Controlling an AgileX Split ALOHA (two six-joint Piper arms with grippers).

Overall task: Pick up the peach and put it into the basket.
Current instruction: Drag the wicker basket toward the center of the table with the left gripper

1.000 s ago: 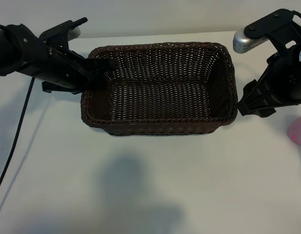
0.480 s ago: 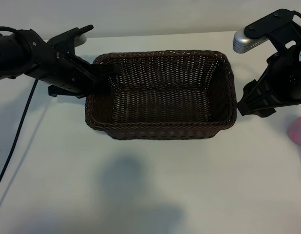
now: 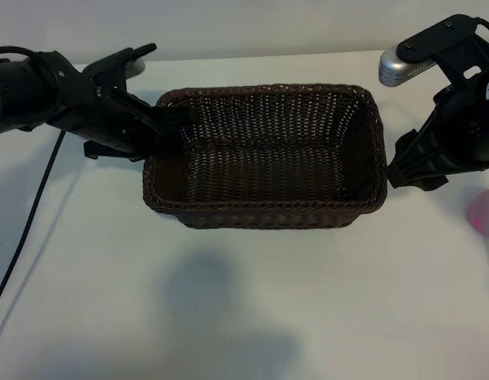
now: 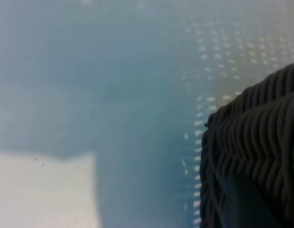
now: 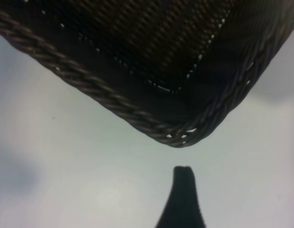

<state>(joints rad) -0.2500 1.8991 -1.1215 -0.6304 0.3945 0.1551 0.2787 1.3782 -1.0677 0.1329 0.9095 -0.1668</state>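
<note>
My left arm reaches in from the side, pointing down, and my left end effector (image 3: 175, 120) is clamped on the far left corner of the basket (image 3: 264, 219). My right arm hangs just past the right end of the basket, pointing down too. My right end effector (image 3: 404, 171) has its fingers apart and holds nothing, and one fingertip (image 5: 183, 190) is just off a basket corner. Since a second ago my left arm has come in and gone lower. The basket has slid a little to the right with it. My right arm has not moved. The basket is dark brown and woven, with a braided rim, and nothing is in it. The peach (image 3: 485, 214) is small, round and pale pink. It lies on the white surface (image 3: 229, 317) at the far right, beyond my right arm and well apart from the basket, in the same spot as before.
</note>
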